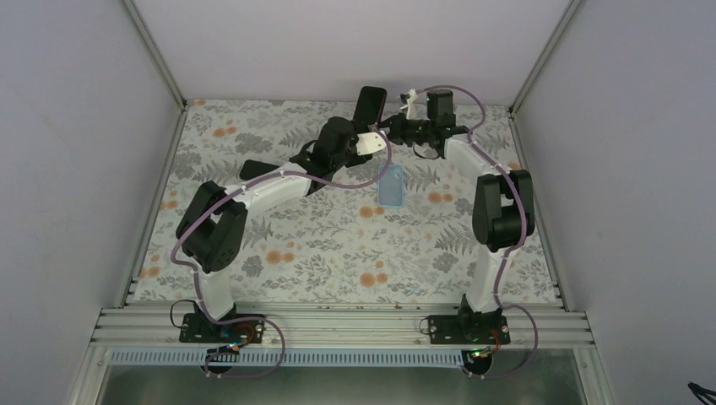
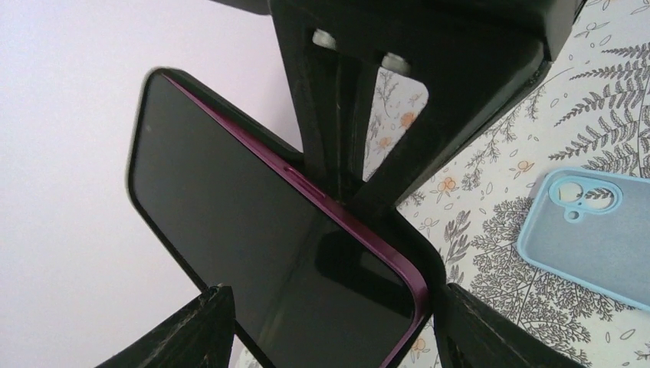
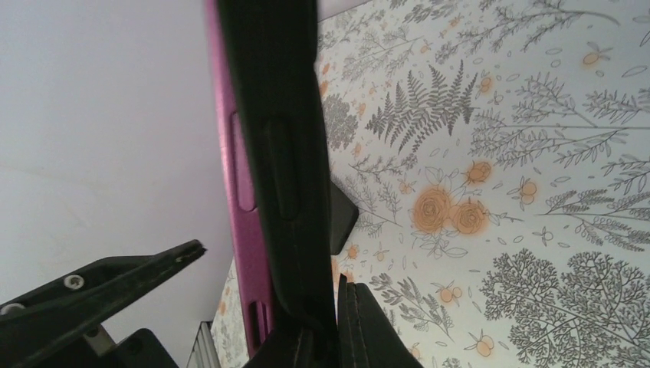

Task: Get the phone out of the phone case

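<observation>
Our left arm point(image 1: 262, 187) reaches from the near left corner of the table toward the middle of the far edge. Our left gripper point(image 1: 369, 133) has its fingers point(image 2: 195, 330) wide apart, one on each side of the phone point(image 1: 370, 103). Our right arm point(image 1: 498, 209) bends at the elbow and turns left along the far edge. Our right gripper point(image 1: 391, 125) pinches the edge of the phone case, its jaws almost together.
</observation>
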